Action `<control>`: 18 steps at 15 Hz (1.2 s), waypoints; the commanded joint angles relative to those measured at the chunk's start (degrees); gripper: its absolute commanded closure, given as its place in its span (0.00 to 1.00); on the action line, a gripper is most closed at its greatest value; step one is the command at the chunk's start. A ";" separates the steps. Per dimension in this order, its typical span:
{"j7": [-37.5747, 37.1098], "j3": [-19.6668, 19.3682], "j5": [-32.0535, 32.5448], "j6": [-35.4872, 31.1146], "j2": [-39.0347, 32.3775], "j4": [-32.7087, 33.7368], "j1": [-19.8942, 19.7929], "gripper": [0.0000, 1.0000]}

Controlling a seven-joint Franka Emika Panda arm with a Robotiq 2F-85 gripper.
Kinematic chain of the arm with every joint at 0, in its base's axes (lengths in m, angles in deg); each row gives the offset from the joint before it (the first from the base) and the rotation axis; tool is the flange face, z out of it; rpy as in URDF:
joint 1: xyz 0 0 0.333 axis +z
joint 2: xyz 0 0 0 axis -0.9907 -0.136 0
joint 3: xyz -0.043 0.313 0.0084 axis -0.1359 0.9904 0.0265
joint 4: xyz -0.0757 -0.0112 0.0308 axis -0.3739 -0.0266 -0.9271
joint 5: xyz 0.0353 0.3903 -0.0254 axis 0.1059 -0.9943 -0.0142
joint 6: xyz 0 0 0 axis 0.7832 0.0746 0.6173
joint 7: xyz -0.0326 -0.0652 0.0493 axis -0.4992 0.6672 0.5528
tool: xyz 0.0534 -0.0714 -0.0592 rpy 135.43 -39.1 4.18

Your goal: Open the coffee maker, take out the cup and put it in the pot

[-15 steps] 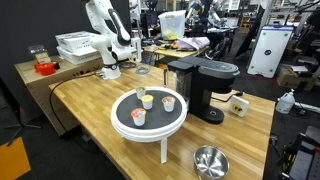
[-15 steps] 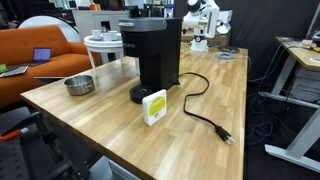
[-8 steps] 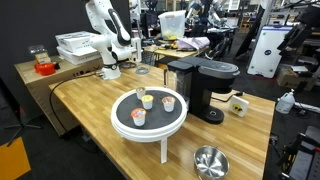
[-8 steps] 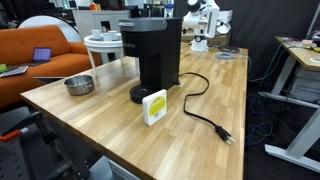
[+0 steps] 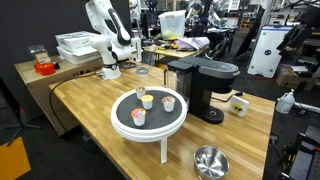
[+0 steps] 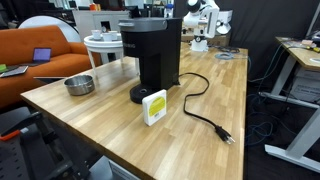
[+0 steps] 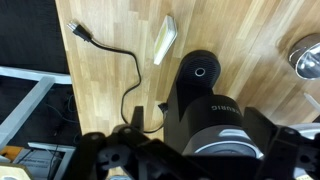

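Observation:
The black coffee maker point(image 5: 203, 86) stands mid-table with its rounded top shut; it also shows in an exterior view point(image 6: 152, 55). The cup is hidden. The shiny steel pot point(image 5: 209, 161) sits near the table's front edge, some way from the machine, and appears in an exterior view point(image 6: 79, 85). My gripper point(image 5: 137, 47) hangs open above the machine. In the wrist view the gripper point(image 7: 196, 120) is open and empty. Its dark fingers point(image 7: 138, 118) frame the coffee maker point(image 7: 205, 95) below, and the pot point(image 7: 307, 57) is at the right edge.
A white pedestal tray point(image 5: 125, 125) with four small coloured-top cups stands beside the machine. A yellow card point(image 6: 154, 107) leans near its base. The power cord point(image 6: 205, 115) trails across the wood. Boxes and a red container point(image 5: 44, 66) sit at the far corner.

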 commanded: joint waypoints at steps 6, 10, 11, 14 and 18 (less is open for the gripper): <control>0.86 1.12 -1.18 0.00 -0.33 0.04 -1.13 0.00; 0.86 1.12 -1.18 -0.01 -0.33 0.04 -1.13 0.00; 1.56 1.32 -0.35 -1.83 -1.12 0.26 -0.95 0.00; 6.85 0.43 -0.41 -5.18 -3.65 1.27 2.16 0.00; 15.30 1.92 0.48 -9.21 -7.98 1.75 5.29 0.00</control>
